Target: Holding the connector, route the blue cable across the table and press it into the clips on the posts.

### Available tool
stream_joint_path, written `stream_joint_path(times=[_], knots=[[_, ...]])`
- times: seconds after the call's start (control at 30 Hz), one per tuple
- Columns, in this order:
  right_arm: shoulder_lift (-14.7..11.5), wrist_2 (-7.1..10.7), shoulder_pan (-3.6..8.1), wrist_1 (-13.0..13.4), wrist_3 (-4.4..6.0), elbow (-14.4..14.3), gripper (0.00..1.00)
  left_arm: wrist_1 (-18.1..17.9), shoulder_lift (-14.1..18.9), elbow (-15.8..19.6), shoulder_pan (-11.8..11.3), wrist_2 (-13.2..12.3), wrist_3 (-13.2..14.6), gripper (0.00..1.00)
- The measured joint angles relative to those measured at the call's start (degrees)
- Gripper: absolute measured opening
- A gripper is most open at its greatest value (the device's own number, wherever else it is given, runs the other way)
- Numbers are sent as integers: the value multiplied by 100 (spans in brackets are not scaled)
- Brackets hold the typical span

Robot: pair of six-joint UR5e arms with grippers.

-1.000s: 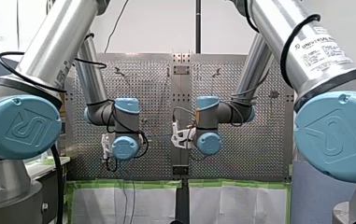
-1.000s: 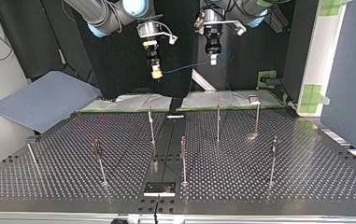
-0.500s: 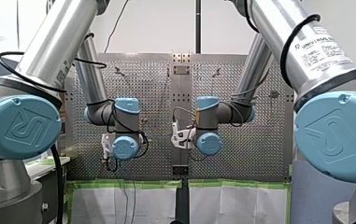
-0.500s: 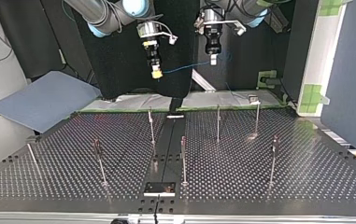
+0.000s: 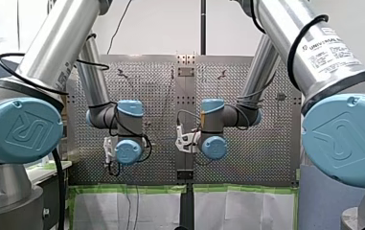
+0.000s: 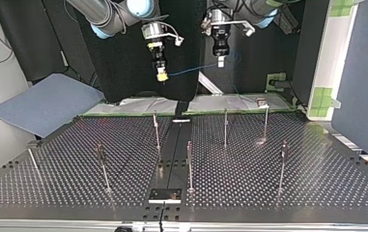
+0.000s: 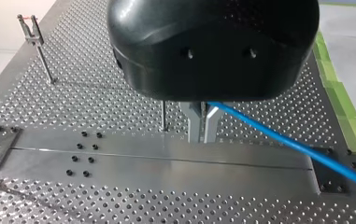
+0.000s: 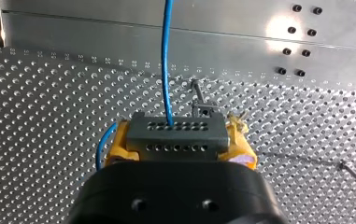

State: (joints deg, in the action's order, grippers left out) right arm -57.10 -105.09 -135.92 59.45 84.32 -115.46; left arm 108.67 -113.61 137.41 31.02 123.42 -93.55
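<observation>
Grey connector (image 8: 175,132) — clamped in my right pincer (image 8: 180,142), blue cable (image 8: 166,56) running ahead.

My right gripper (image 8: 180,132) clamps the grey, many-holed connector (image 8: 174,141). Its thin blue cable (image 8: 166,60) spans to my left gripper (image 7: 202,135), well apart from the upright clip posts (image 6: 225,126).

This is a robotics lab set up as a test cell. A perforated metal surface (image 6: 278,193), drilled in a regular grid and studded with thin upright posts (image 6: 190,166), lies under two silver arms (image 5: 51,52) with blue joint caps and loose cabling that reach over it. Behind the surface hang black drapes (image 6: 119,63). Beside it stands a grey-blue partition (image 6: 360,72), and green tape (image 6: 324,96) marks a white panel near its far corner.
</observation>
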Motion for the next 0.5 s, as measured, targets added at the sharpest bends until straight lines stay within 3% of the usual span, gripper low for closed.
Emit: stream_joint_path(times=[0.2, 0.33, 0.5], knots=[[253, -225, -134, -255, -129, 179, 0, 306, 300, 268, -226, -6, -84, 0], [457, -289, -155, -524, -147, 214, 0, 461, 508, 335, -263, -7, -91, 0], [511, -300, -158, -822, -150, 219, 0, 494, 566, 344, -268, -7, -92, 0]])
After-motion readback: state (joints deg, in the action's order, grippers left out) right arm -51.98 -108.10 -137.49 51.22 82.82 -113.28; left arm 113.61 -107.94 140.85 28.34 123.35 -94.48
